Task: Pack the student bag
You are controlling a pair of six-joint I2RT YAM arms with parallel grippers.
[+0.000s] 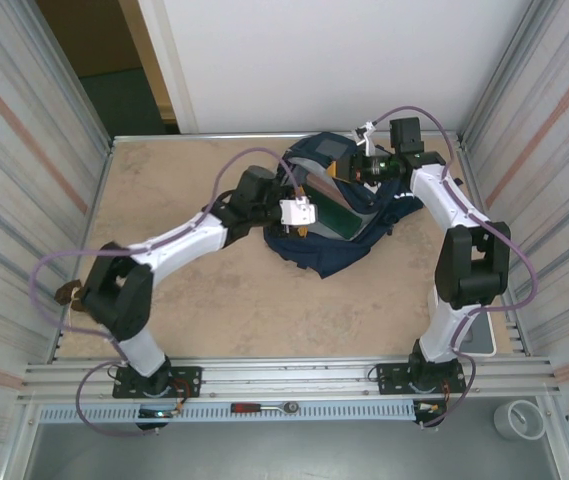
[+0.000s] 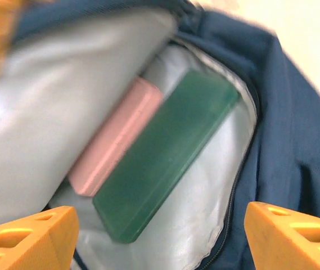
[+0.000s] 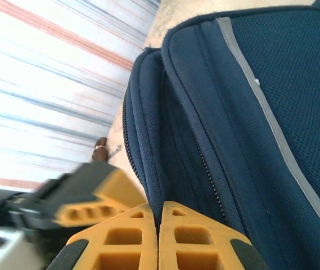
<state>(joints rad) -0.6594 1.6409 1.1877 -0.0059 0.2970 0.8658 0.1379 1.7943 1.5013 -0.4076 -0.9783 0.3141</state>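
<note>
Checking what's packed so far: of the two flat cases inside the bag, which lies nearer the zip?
The green case: it lies beside the pink case, on the side toward the zip of the bag.

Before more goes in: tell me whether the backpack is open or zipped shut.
Open. The backpack gapes, showing grey lining with a pink case and a green case lying side by side inside.

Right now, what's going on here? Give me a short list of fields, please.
backpack: navy, open, lying on the table
inside: green case beside pink case, on grey lining
left gripper: open, above the backpack's opening
right gripper: shut, pinching the backpack's edge
</note>
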